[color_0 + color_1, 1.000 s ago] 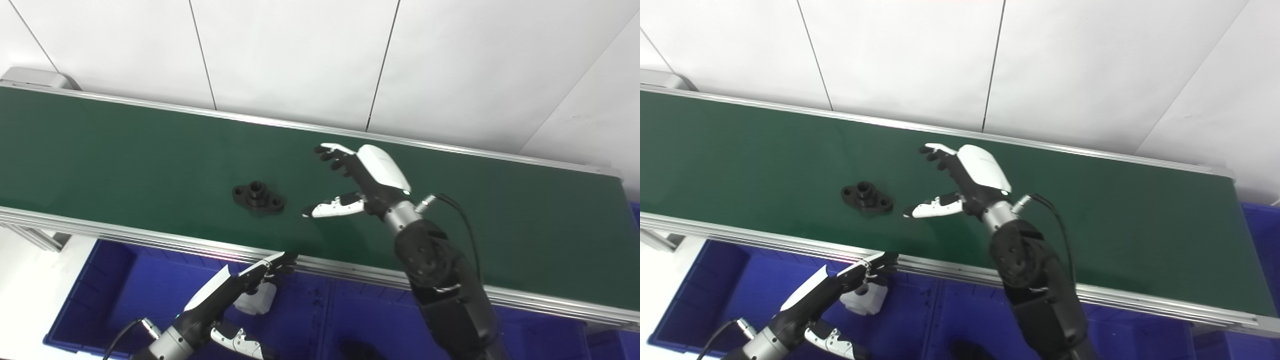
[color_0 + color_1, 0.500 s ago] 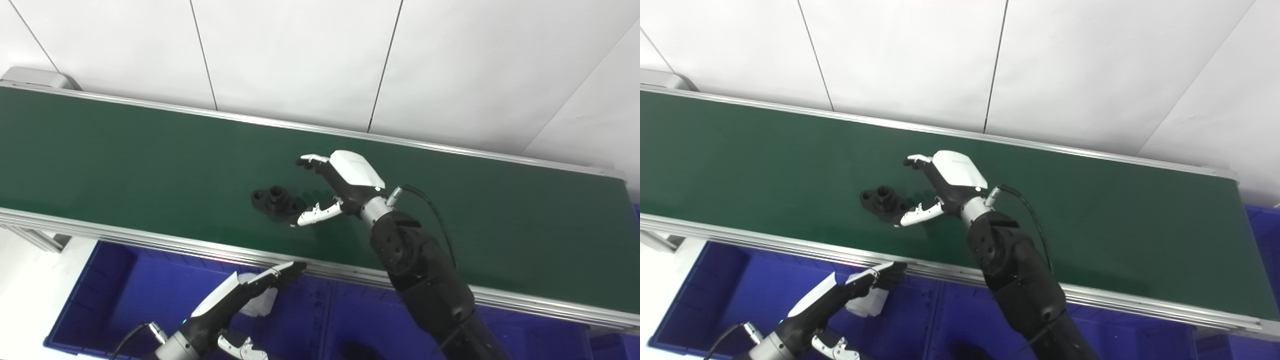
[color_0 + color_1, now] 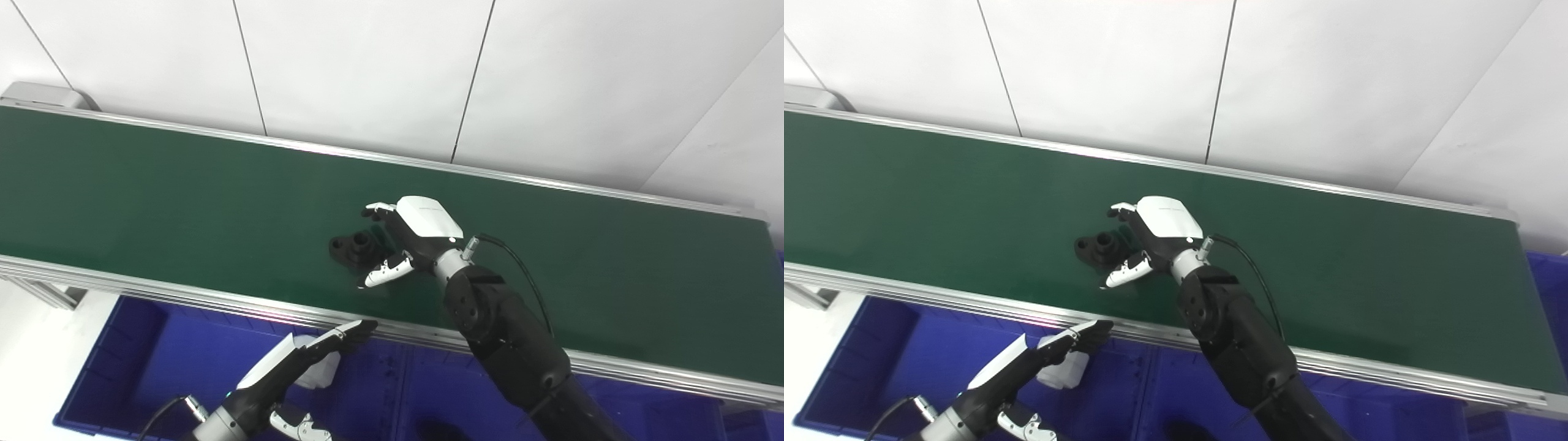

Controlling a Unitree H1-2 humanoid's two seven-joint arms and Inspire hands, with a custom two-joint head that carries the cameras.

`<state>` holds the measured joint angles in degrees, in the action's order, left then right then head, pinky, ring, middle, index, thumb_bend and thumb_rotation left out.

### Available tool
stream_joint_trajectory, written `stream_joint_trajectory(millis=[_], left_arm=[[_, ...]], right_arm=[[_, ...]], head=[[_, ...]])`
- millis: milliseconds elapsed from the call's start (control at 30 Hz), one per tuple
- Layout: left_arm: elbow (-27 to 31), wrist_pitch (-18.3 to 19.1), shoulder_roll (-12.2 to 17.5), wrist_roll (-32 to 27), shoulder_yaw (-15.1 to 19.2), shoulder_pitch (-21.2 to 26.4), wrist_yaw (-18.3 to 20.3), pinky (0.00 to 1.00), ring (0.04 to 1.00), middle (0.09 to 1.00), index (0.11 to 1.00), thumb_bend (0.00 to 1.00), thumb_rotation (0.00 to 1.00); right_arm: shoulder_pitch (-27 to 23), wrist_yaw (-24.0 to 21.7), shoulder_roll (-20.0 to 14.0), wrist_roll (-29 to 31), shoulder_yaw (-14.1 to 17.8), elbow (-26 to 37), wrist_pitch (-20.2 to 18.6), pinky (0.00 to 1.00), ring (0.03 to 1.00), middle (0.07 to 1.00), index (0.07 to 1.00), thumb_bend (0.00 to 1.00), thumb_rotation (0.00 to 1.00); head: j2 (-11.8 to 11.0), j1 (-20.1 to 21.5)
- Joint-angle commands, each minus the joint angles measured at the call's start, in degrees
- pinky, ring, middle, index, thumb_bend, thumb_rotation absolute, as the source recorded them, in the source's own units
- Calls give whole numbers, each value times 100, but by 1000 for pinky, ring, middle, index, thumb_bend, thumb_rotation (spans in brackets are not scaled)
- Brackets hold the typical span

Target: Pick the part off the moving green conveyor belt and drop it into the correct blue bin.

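Note:
A black flanged part (image 3: 354,245) lies on the green conveyor belt (image 3: 153,202), near the belt's middle. My right hand (image 3: 409,236) is low over the belt, right against the part's right end, which it partly hides. Its fingers arch over that end and its thumb lies on the near side, fingers still apart. I cannot tell if it touches the part. My left hand (image 3: 294,361) is open with flat fingers, hovering over the blue bin (image 3: 141,355) below the belt's front rail. The part also shows in the right eye view (image 3: 1097,246).
A white part (image 3: 318,375) lies in the left blue bin under my left hand. A second blue bin (image 3: 441,392) beside it holds a dark object at the picture's bottom edge. A metal rail (image 3: 184,294) runs along the belt's near edge. A white wall stands behind.
The part has ridden the belt to the right. My right hand has moved left and down to meet it, fingers curling over its right end. My left hand has barely moved.

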<state>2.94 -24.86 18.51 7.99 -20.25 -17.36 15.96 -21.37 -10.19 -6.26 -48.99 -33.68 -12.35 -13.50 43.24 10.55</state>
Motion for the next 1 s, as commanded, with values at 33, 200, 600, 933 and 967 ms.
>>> stream_joint_trajectory(millis=[33,200,600,933,967], left_arm=[[173,-202,-4,-66,19,-7,-52,827,878,909,915,816,423],[207,-196,-14,-84,32,-30,-35,824,877,908,914,819,425],[304,-161,-42,-108,45,-56,16,828,882,914,922,823,439],[339,-74,-66,-194,91,-47,87,831,887,918,922,828,442],[340,-67,-71,-212,96,-46,94,841,892,919,922,829,441]], right_arm=[[-102,216,13,-61,-102,-16,357,717,756,786,809,799,319],[-20,383,-42,-69,-198,-102,460,691,736,770,795,790,297],[264,322,-391,-78,-241,300,543,241,315,477,492,528,0],[370,341,-632,-121,-258,424,695,237,312,477,490,528,0],[372,326,-645,-124,-258,450,689,241,316,477,490,528,0]], head=[[21,-18],[69,-16],[207,22],[266,28],[267,28]])
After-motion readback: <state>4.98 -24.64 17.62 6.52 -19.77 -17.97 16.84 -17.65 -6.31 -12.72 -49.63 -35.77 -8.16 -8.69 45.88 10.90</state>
